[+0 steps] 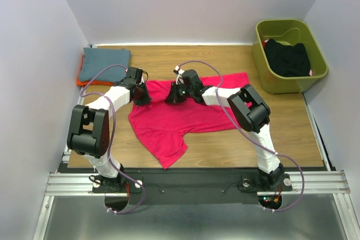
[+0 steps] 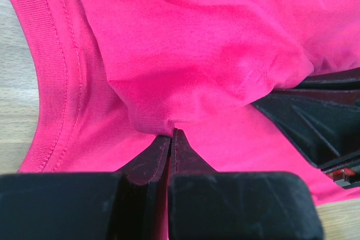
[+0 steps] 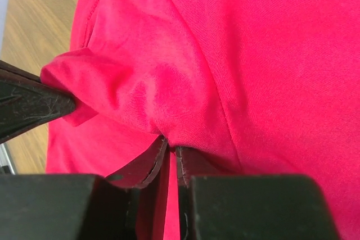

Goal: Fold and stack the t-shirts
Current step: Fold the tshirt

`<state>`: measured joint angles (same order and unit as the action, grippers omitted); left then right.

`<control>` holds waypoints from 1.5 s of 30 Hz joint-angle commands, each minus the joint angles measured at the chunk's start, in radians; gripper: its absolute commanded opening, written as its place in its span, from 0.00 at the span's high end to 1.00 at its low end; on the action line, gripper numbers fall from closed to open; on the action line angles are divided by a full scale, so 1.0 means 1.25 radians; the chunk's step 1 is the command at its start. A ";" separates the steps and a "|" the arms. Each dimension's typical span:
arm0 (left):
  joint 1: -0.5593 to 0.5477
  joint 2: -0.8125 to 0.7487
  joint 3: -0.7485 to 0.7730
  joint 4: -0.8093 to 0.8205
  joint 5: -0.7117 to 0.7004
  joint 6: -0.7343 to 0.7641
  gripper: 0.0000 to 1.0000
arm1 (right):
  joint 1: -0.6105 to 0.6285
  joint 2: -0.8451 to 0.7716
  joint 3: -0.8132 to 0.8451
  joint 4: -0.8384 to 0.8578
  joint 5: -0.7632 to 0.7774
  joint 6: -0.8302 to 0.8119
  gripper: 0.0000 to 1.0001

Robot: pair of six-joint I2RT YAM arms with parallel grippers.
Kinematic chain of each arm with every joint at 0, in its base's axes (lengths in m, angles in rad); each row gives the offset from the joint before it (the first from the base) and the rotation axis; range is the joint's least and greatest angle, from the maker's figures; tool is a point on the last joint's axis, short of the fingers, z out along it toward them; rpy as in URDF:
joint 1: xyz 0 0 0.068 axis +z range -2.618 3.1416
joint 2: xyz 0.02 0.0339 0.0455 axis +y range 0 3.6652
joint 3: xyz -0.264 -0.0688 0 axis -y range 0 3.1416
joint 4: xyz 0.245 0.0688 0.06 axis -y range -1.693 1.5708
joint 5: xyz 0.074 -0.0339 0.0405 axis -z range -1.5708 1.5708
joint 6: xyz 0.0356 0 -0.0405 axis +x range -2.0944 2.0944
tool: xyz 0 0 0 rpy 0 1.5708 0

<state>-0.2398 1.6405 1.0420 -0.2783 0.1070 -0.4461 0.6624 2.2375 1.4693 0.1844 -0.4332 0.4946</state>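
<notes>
Bearing everything, table (image 1: 236, 147): wood-grain top, my two bases at its 6 o'clock edge.
Pink t-shirt (image 1: 180, 122): rumpled at the table's centre, one part trailing toward 6 o'clock; cloth well inside its 12 o'clock edge is bunched between my two grippers.
Olive bin (image 1: 281, 86): 2 o'clock corner, black garment (image 1: 288, 57) inside.
Blue-grey t-shirt (image 1: 104, 63): folded at 10 o'clock, lying on the orange t-shirt (image 1: 84, 82), of which only an edge shows.
Left gripper (image 1: 140, 96): my jaws are pressed together on a pinch of pink cloth, ribbed collar (image 2: 48, 82) at 9 o'clock.
Right gripper (image 1: 171, 95): my jaws clamp a fold of the same shirt, close to my left fingers.
</notes>
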 commanded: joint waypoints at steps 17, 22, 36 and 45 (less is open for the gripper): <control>0.016 -0.051 0.017 -0.050 0.010 0.011 0.91 | 0.005 -0.133 -0.075 0.001 -0.035 0.028 0.94; 0.018 -0.062 -0.013 -0.036 0.022 -0.001 0.81 | 0.005 -0.120 -0.077 -0.004 -0.039 0.030 0.87; 0.016 -0.072 -0.114 0.062 -0.008 -0.024 0.44 | 0.004 -0.097 -0.087 -0.002 -0.020 0.018 0.82; 0.016 -0.063 -0.132 0.120 -0.008 -0.010 0.60 | 0.005 -0.097 -0.091 -0.002 -0.013 0.014 0.82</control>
<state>-0.2207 1.5806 0.8848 -0.1795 0.1032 -0.4721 0.6624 2.1208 1.3563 0.1558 -0.4595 0.5270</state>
